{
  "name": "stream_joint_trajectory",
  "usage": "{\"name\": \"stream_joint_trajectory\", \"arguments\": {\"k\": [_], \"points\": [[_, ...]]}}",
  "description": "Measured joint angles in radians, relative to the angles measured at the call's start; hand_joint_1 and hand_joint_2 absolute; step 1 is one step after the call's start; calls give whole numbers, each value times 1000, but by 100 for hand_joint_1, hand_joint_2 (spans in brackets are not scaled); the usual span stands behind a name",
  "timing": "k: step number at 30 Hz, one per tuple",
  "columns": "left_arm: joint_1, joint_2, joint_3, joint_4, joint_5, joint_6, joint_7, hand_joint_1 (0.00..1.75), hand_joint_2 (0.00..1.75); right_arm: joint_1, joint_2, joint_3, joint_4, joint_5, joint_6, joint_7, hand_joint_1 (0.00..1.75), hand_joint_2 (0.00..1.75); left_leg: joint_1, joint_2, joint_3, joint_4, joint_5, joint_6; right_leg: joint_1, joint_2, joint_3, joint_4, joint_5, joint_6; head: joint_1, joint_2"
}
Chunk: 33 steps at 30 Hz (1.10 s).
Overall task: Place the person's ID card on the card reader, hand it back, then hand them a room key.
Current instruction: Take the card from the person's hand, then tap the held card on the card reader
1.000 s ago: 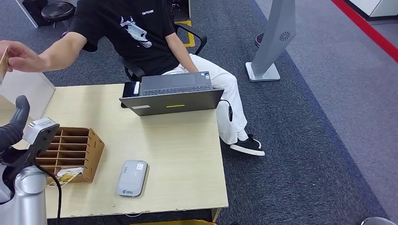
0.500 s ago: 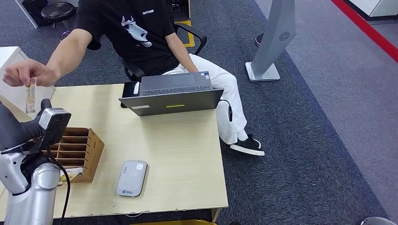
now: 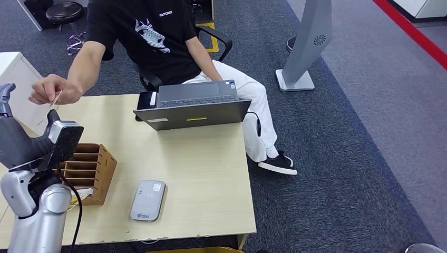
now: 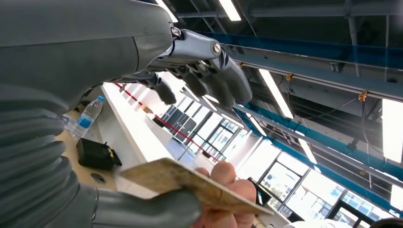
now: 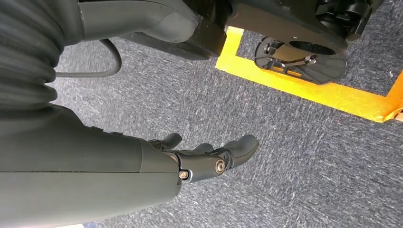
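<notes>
— Where is the ID card sitting right now?

— The thin tan ID card [image 4: 190, 183] is being pinched in the person's hand [image 3: 50, 90], which is reaching out over the far left corner of the pale wooden worktop [image 3: 200, 168]. In the left wrist view the card is lying just beside the thick grey thumb of the robot's left hand [image 4: 157, 114], between thumb and dark fingers [image 4: 223, 83], but nothing is closing on it yet.

— So the left hand is empty?

— It is looking that way: fingers spread from the thumb, gripping nothing. The left arm is lifting up at the worktop's left side, palm turning towards the person, with the wrist camera housing hanging above the brown cardboard slotted organiser [image 3: 87, 171].

— What is going to make this handover go well?

— I am guessing the hand should be waiting for the card's free edge to slide deep between thumb and fingers, then pinching flat on both faces, well away from the person's fingertips. Closing early is risking a grip on one corner only, and a card that thin is likely to twist out. After that it is heading for the grey rounded card reader [image 3: 148, 200] lying near the front edge.

— And the other arm?

— The right hand [image 5: 209, 154] is hanging low over the grey carpet [image 5: 285, 142], fingers loosely curling but apart, holding nothing.
</notes>
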Motion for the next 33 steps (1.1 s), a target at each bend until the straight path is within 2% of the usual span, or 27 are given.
{"name": "stream_joint_trajectory", "arguments": {"k": [33], "points": [[17, -1, 0, -2, 19, 8, 6, 175, 175, 7, -1, 8, -2, -13, 0, 5, 0, 175, 0, 0, -1, 0, 0, 0, 0, 0, -1, 0, 0, 0, 0, 0]]}}
